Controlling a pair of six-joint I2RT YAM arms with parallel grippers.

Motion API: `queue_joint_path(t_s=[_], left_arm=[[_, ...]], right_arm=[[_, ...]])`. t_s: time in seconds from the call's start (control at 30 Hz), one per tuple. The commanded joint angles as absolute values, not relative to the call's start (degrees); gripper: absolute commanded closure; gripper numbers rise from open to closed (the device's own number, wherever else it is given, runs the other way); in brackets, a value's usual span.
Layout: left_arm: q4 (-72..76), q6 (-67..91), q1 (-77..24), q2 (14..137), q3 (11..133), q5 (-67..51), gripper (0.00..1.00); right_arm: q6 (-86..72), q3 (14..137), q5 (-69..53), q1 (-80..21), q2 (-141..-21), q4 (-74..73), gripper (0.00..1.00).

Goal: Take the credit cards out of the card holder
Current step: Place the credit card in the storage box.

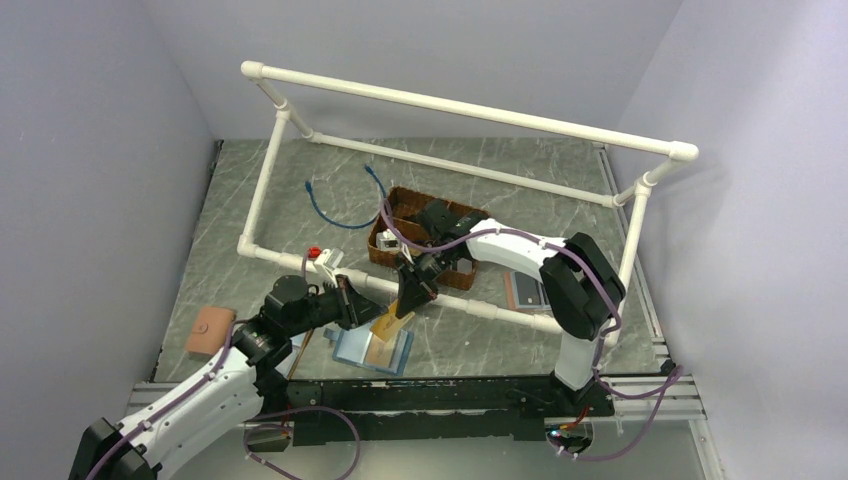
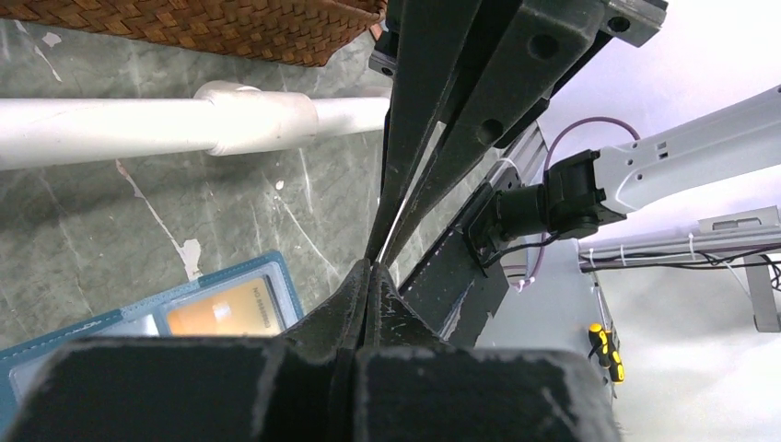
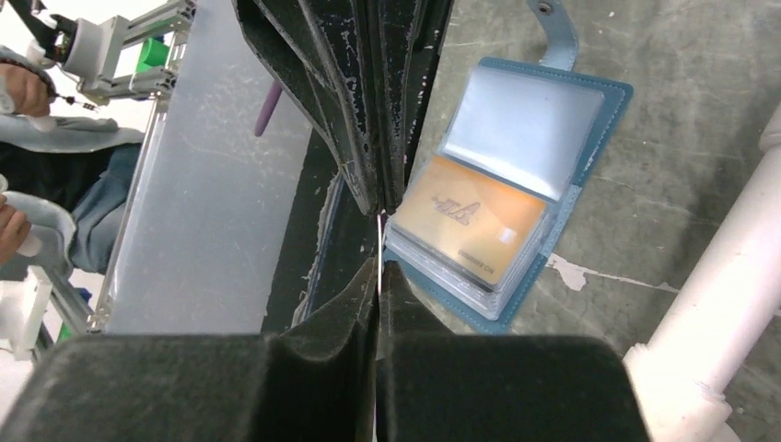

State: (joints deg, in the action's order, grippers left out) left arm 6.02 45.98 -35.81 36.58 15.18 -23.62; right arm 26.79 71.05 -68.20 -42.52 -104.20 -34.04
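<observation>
The slate-blue card holder (image 1: 365,352) lies open on the table near the front edge, strap tab (image 3: 557,28) pointing left. Its clear pockets hold a gold-orange card (image 3: 470,230), also seen in the left wrist view (image 2: 221,308). Above the holder, one tan-gold card (image 1: 393,324) is held tilted between both grippers. It shows only as a thin pale edge (image 3: 379,238) in the wrist views. My left gripper (image 1: 375,310) (image 2: 372,265) is shut on one end. My right gripper (image 1: 408,303) (image 3: 379,265) is shut on the opposite end, tip to tip with the left.
A white pipe frame (image 1: 470,308) crosses just behind the grippers. A wicker basket (image 1: 395,258) stands behind it. An orange-tan holder (image 1: 210,330) lies at the left, a brown holder with grey cards (image 1: 523,290) at the right, a blue cable (image 1: 330,205) farther back.
</observation>
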Motion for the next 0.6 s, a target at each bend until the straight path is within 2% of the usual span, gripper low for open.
queue_joint_path(t_s=[0.0,0.03,0.13,0.2,0.27,0.43,0.57], left_arm=[[6.28,46.37,-35.60,34.43,16.15,-21.69,0.98],[4.17,46.34,-35.60,33.51,16.77,-20.22,0.87],[-5.39,44.83,-35.51,30.93,20.67,-15.29,0.46],[-11.60,42.96,-35.51,29.80,24.05,-12.08,0.30],[-16.27,40.68,-35.51,30.33,27.40,-9.87,0.20],[-22.03,33.80,-35.38,37.31,35.73,-7.15,0.04],[-23.95,26.54,-34.92,45.03,41.95,-4.15,0.01]], right_arm=[[30.15,74.16,-72.16,-42.36,-105.29,-37.42,1.00],[30.49,74.56,-72.16,-41.89,-105.25,-38.11,1.00],[32.45,76.39,-69.79,-40.69,-104.15,-41.62,1.00],[35.31,78.26,-67.53,-39.46,-103.26,-45.73,1.00],[39.08,79.51,-66.09,-37.66,-102.12,-48.80,1.00],[38.02,79.04,-60.72,-32.14,-97.49,-46.78,1.00],[32.58,76.94,-55.51,-27.70,-93.25,-40.65,1.00]])
